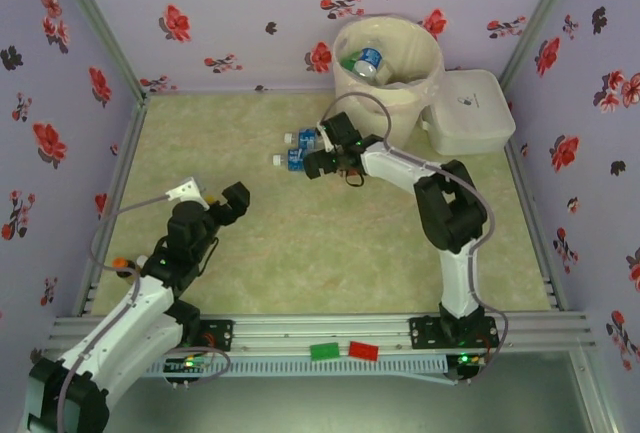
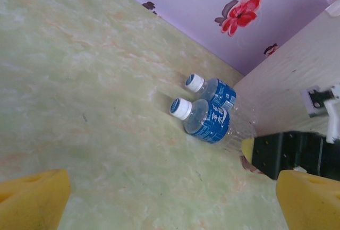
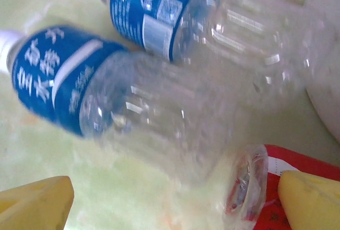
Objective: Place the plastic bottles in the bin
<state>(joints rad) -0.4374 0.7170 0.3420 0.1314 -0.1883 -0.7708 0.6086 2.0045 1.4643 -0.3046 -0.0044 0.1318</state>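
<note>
Right gripper point(image 1: 331, 149): spread wide, low over the floor, clamped on nothing.
Flat white rounded-square lidded box point(image 1: 470, 113): by the right wall, just beside the bin, well apart from the loose bottles.
Small green tag point(image 1: 323, 351), small red tag point(image 1: 363, 350): side by side on the near rail.
Pale green marbled floor point(image 1: 230, 143): flat, carrying bin, box and bottles.
Lilac walls printed with red and dark flowers point(image 1: 200, 13): closing in the left, far and right sides.
Large round cream-white bin with a pinkish liner point(image 1: 400, 103): upright at the far wall, right of centre; blue-labelled bottle point(image 1: 370, 59) and green bottle point(image 1: 349, 63) inside, near the rim.
Two clear plastic bottles with blue labels and white caps point(image 2: 207, 121): lying on the floor, side by side and touching, near the bin's foot, bases toward the right gripper, caps pointing away from it.
Clear red-labelled bottle point(image 3: 249, 187): lying between the right gripper's yellow pads point(image 3: 37, 203), close to the right-hand one; contact impossible to tell.
Left gripper point(image 1: 212, 199): wide open, empty, hanging over the floor well apart from the bottles, aimed toward them.
</note>
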